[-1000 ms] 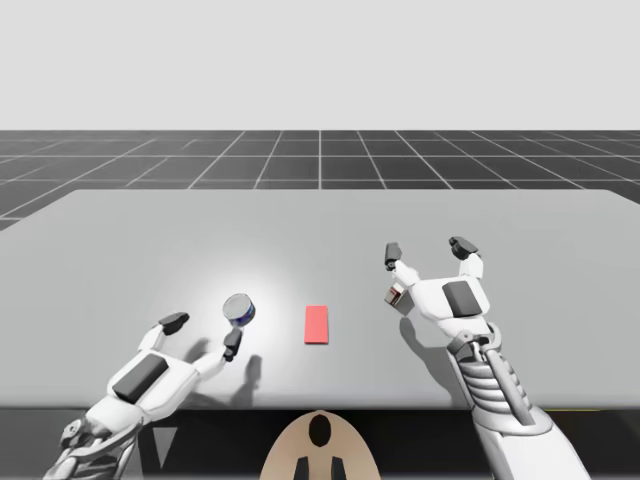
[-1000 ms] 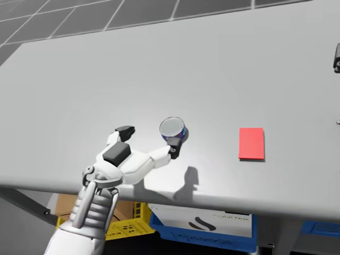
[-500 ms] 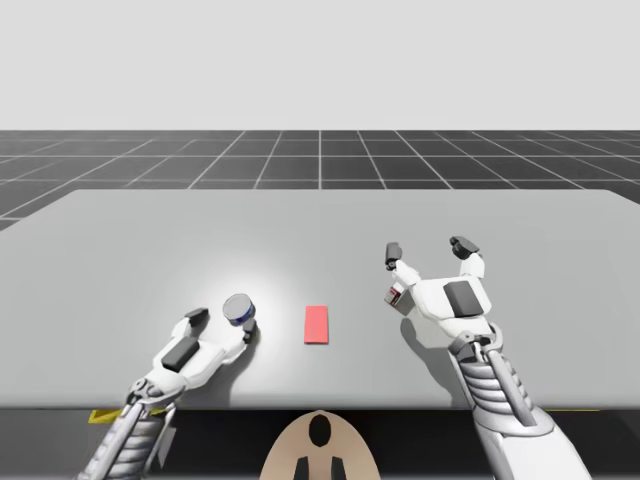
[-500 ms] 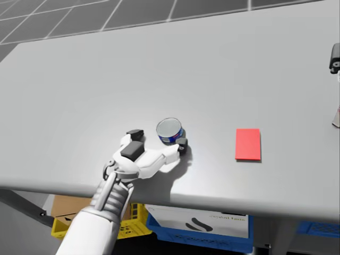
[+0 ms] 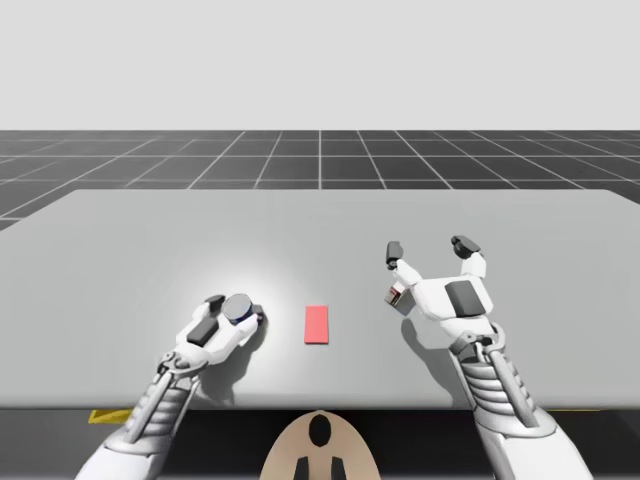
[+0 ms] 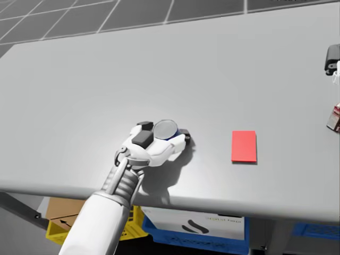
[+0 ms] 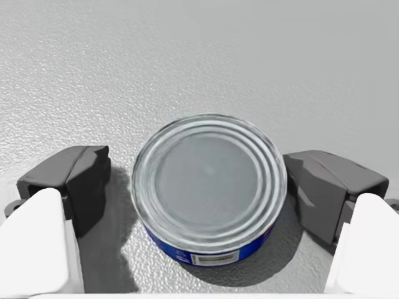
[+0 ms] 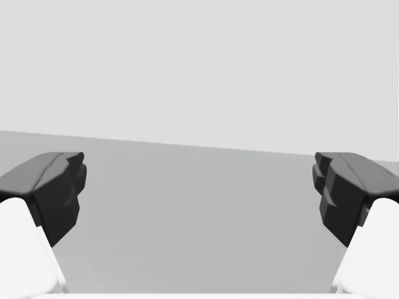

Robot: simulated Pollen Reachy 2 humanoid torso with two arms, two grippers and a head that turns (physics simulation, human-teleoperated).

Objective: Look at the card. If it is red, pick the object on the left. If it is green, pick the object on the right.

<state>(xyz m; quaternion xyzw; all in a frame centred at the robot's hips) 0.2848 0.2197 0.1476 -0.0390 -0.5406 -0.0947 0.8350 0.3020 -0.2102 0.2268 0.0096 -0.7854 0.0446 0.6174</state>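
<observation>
A red card (image 5: 316,324) (image 6: 244,146) lies flat at the table's middle. Left of it stands a low blue can with a silver lid (image 5: 238,305) (image 6: 166,128) (image 7: 209,180). My left gripper (image 5: 236,311) (image 6: 164,130) (image 7: 199,177) is open around the can, one finger on each side, with a gap showing at one finger (image 7: 72,180). To the right of the card a small box (image 5: 396,295) (image 6: 334,118) sits partly under my right hand. My right gripper (image 5: 428,248) (image 8: 199,187) is open, held above the table, with nothing between its fingers.
The grey table (image 5: 320,230) stretches wide behind both objects. Its near edge runs beneath my left forearm. Blue and yellow crates (image 6: 196,228) sit on the floor under that edge.
My left arm has slid forward and down, so the can now stands between its open fingers. My head has turned slightly. The right arm, card and box have not moved.
</observation>
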